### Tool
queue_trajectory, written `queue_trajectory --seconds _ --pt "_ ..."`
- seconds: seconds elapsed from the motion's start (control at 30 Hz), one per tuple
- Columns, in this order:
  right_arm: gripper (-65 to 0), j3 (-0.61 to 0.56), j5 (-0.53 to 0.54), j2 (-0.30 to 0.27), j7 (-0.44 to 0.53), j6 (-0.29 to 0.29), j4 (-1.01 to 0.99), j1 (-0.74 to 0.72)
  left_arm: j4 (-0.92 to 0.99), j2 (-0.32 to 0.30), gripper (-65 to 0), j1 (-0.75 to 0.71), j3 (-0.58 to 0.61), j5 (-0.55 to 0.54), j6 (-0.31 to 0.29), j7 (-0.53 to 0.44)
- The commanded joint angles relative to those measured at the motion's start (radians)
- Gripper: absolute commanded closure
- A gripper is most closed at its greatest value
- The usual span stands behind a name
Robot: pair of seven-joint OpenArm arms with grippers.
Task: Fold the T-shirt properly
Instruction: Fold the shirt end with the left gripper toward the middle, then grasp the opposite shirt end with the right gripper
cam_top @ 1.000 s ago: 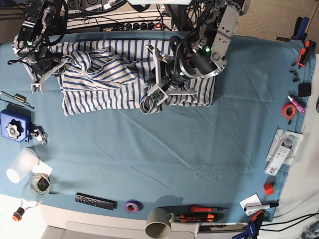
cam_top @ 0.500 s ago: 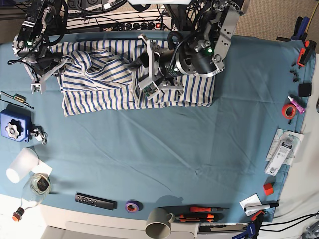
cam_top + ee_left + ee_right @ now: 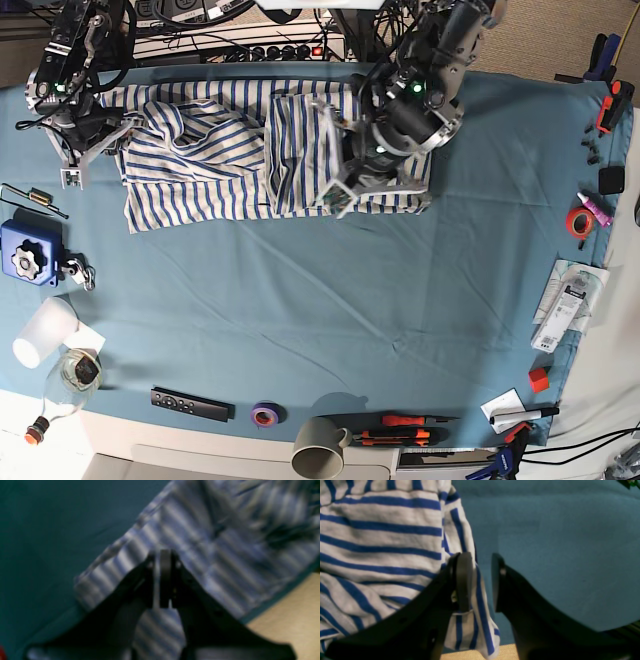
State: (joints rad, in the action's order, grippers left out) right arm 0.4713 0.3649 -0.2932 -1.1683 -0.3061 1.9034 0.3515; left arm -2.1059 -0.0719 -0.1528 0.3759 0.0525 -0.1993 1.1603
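crumpled white cotton t-shirt with thin blue stripes [image 3: 210, 150] spread across far half of teal cloth-covered surface [image 3: 330, 300]. left hand [image 3: 163, 580] closed, blurred, seemingly above striped fabric. right hand [image 3: 481, 580] part-open astride shirt edge.

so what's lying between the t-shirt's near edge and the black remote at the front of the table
Nothing: in the base view the stretch from the T-shirt down to the remote is bare teal cloth.
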Motion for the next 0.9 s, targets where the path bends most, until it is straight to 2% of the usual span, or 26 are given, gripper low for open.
queue_trajectory --seconds 0.0,0.23,0.43,0.63,0.77,0.87 --pt "-14.5 0.008 0.0 -0.015 0.027 0.005 0.013 -0.005 -0.02 -0.006 -2.1 -0.003 0.0 0.018 0.002 -0.002" --pt "-14.5 0.008 0.011 -0.015 0.058 0.005 0.013 -0.006 -0.019 -0.062 -2.1 -0.06 0.001 0.132 0.073 -0.002" --pt "-14.5 0.022 0.081 -0.014 0.063 0.005 0.013 -0.022 0.035 -0.07 -1.9 -0.072 0.001 0.067 0.042 -0.058" --pt "-14.5 0.135 0.154 -0.014 0.063 0.004 0.013 -0.07 0.077 -0.07 -1.9 -0.066 0.001 0.067 0.043 -0.061" --pt "-14.5 0.21 0.202 -0.015 0.066 -0.023 0.013 -0.072 0.077 -0.069 -1.9 -0.063 0.001 0.066 0.043 -0.061" --pt "-15.6 0.235 0.239 -0.017 0.037 -0.074 0.013 -0.072 0.077 -0.069 -1.9 -0.063 0.001 0.053 0.043 -0.061"
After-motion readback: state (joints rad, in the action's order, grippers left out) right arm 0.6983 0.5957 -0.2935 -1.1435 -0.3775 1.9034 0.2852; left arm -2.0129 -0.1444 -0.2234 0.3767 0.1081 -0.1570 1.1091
